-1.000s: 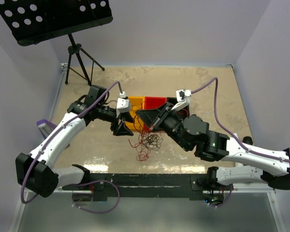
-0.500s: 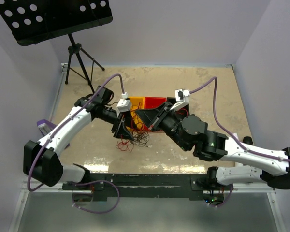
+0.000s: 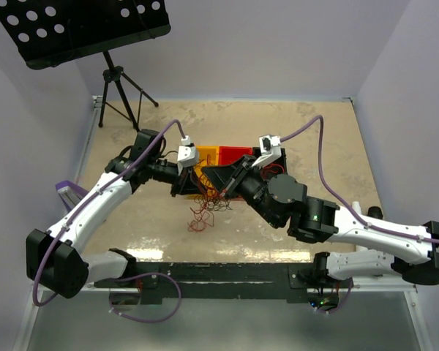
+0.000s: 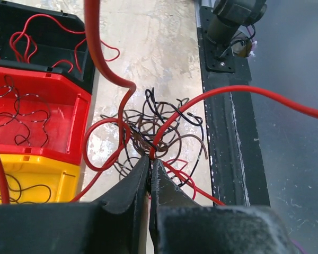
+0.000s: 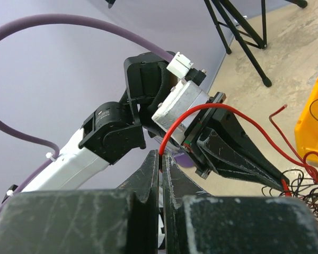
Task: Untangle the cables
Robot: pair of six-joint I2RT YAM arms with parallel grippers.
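Cables [image 3: 207,207]: a knotted clump of red and dark wires hangs above the table [image 3: 314,139], just in front of the red bin [image 4: 37,114] and yellow bin [image 4: 32,180], between the two arms. Change over the last second: the left pincer [image 4: 150,161], which stood spread beside the clump, is now pressed together, pinching a red strand [image 4: 222,91] at the clump's near edge. The right pincer [image 5: 160,157] is unchanged, clamped on a red wire [image 5: 222,105] that arcs toward the left arm. The clump has shifted left and looks more bunched than before. Judgement: both arms now hold red wire, though I cannot tell whether it is the same strand. The likely next step is to draw the arms apart and pull it free. Risk: dark loops may drag along with it.
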